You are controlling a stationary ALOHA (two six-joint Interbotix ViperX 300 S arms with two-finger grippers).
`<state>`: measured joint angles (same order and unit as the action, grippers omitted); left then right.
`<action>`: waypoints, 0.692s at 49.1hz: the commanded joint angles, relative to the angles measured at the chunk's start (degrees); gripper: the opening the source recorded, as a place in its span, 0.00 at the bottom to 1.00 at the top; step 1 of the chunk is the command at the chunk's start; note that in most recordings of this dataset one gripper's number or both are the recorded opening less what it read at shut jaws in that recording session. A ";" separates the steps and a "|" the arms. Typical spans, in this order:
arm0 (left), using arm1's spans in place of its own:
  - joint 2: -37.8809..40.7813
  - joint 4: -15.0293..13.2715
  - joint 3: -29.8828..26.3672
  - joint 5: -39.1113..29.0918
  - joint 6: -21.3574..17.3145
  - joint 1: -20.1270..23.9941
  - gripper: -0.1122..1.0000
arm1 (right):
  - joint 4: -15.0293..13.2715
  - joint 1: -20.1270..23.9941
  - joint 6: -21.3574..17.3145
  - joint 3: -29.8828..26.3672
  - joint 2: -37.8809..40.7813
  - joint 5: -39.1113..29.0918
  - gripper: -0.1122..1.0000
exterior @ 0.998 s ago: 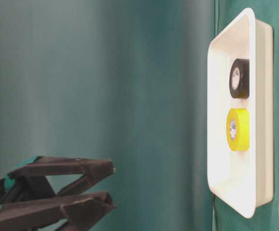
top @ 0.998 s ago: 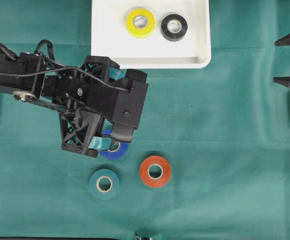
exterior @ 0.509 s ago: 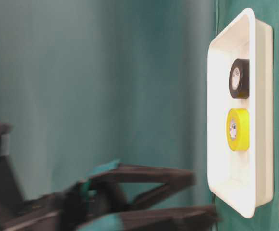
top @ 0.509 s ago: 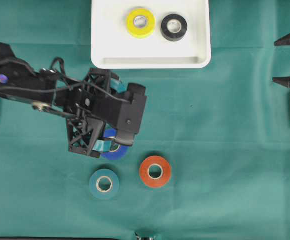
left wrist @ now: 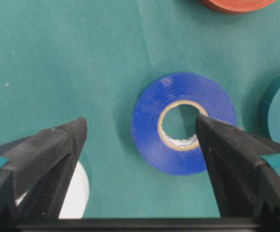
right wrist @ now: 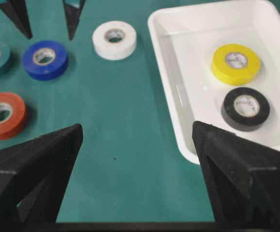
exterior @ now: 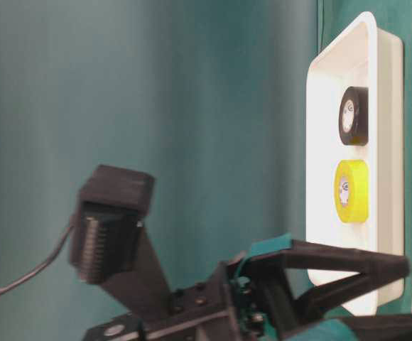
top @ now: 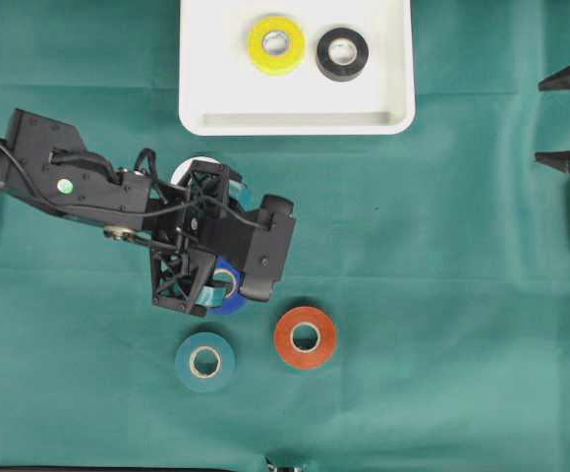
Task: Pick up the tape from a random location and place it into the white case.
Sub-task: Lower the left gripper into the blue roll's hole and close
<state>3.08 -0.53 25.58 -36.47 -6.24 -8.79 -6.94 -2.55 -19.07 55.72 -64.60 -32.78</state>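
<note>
A blue tape (left wrist: 183,123) lies flat on the green cloth, mostly hidden under my left gripper (top: 226,241) in the overhead view. In the left wrist view that gripper (left wrist: 140,123) is open just above the roll: its right finger (left wrist: 227,159) overlaps the right side of the core, and its left finger (left wrist: 48,154) stands off to the left by a white tape (left wrist: 77,193). Nothing is gripped. The white case (top: 295,123) at the top holds a yellow tape (top: 276,44) and a black tape (top: 342,53). My right gripper (right wrist: 136,130) hangs open and empty at the right edge.
An orange tape (top: 305,337) and a teal tape (top: 204,361) lie just below the blue one. The white tape (top: 192,169) peeks out above the left arm. The case's near rim (right wrist: 178,121) sits close to my right gripper's right finger.
My left gripper has come down over the blue tape and looks smaller from overhead; the arm has moved down with it, uncovering the white tape. The right arm is still.
</note>
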 commanded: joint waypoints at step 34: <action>6.33 0.26 2.11 6.86 -0.53 -0.26 0.99 | -0.09 0.00 0.09 -0.79 0.62 -0.09 0.91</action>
<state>9.76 -0.44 28.04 -30.41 -6.68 -8.79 -6.94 -2.55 -19.07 55.72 -64.60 -33.13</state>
